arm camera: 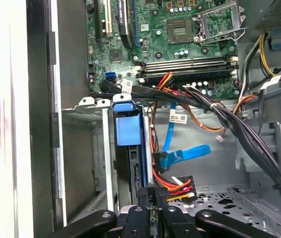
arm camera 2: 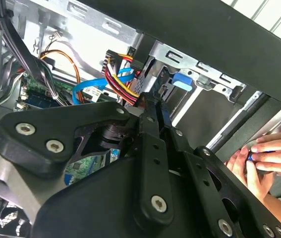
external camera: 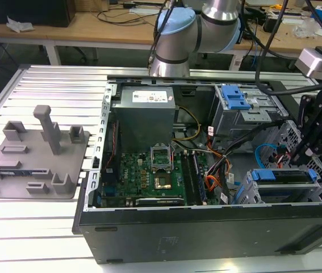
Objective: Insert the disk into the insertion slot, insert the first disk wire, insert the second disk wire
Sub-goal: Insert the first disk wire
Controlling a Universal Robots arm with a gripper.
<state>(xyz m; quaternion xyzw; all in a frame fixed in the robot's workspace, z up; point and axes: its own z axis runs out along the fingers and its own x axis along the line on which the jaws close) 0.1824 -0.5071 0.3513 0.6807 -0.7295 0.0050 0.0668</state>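
1. Disk (arm camera: 128,130) sits in its slot (arm camera: 83,116), long axis pointing at gripper (arm camera: 150,198).
2. Gripper, at disk's rear end: jaws nearly together, probably holding something thin.
3. Blue cable (arm camera: 189,152), red-black wires (arm camera: 174,186): just beside that end.

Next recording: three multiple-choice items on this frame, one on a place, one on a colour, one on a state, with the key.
1. Where in the computer case is the disk? A) in the grey drive cage B) flat on the motherboard C) loose on the case floor
2. What colour is the flat cable looping beside the disk? A) green B) light blue C) white
3. How is the computer case? A) open, its inside exposed B) shut by a side panel C) wrapped in foil
Key: 1 A, its blue carrier sits in the cage; 2 B, it shows light blue in both wrist views; 3 A, the motherboard lies in plain sight.
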